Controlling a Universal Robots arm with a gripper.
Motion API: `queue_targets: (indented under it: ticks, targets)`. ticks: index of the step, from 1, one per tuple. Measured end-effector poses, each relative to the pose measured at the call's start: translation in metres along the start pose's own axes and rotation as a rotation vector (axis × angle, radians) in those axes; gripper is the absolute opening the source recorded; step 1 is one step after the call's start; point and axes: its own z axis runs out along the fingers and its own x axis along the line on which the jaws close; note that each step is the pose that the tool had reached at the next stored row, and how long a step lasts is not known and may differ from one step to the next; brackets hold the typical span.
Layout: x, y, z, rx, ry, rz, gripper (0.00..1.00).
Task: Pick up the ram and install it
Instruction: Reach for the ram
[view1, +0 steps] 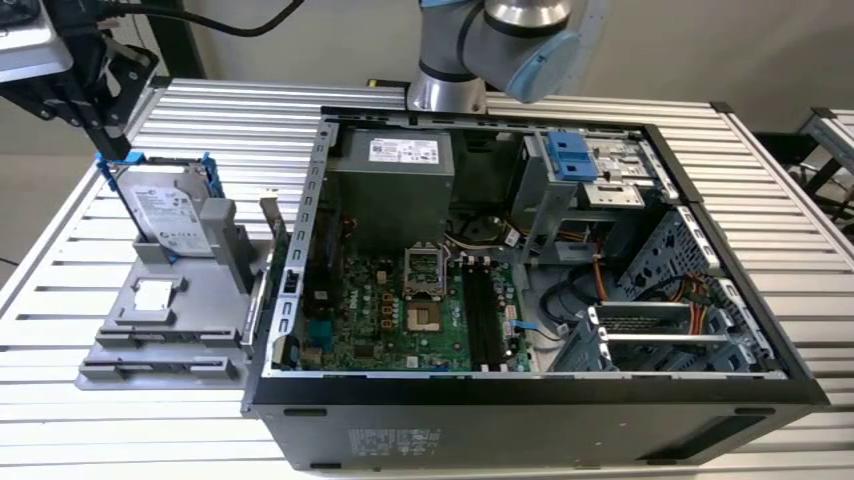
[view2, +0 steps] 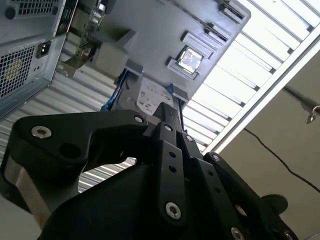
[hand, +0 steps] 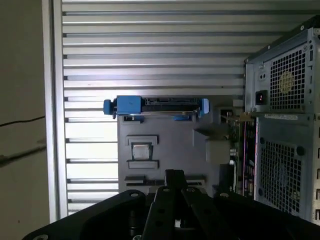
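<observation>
Along the slotted row at the 6 o'clock end of the grey holder (view1: 200, 305) is where I place the ram (hand: 145, 178): a thin dark strip standing on edge. I cannot separate it cleanly from the slot, so that is a reading, not a certainty. Just past it toward 12 o'clock lies a square chip (view1: 154, 293), and beyond that the hard drive (view1: 167, 205) stands upright in its blue-handled frame. In the exterior view the holder sits on the ribbed table (view1: 227, 110) at 9 o'clock from the open computer case (view1: 534, 385). The long black motherboard slots (view1: 481, 320) run along the case floor.

My fingers (view2: 167, 107) hang over the holder, drawn together to a single tip with nothing between them. In the exterior view that tip shows close to the drive's blue handle.

The dangers, as I judge them:
- Fingers this narrow would butt down on the stick's top edge instead of straddling it.
- A small drift toward 12 o'clock could catch the blue handle or scrape the chip.
- So thin a stick, pinched off-centre, could tilt in my grip.
- A tilted stick could clip the case wall or meet its slot askew and jam.
</observation>
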Motion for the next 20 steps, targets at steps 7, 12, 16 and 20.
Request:
queue_targets:
  ticks: [7, 12, 16, 20]
  targets:
    - [-0.0007, -0.0268, 0.0005, 0.0, 0.0006, 0.001, 0.0]
    - [-0.0011, -0.0462, 0.0007, 0.0001, 0.0012, 0.001, 0.0]
    - [-0.0015, -0.0622, 0.001, 0.0, 0.0013, 0.002, 0.0]
    - [-0.0018, -0.0776, 0.0012, 0.0001, 0.0015, 0.002, 0.0]
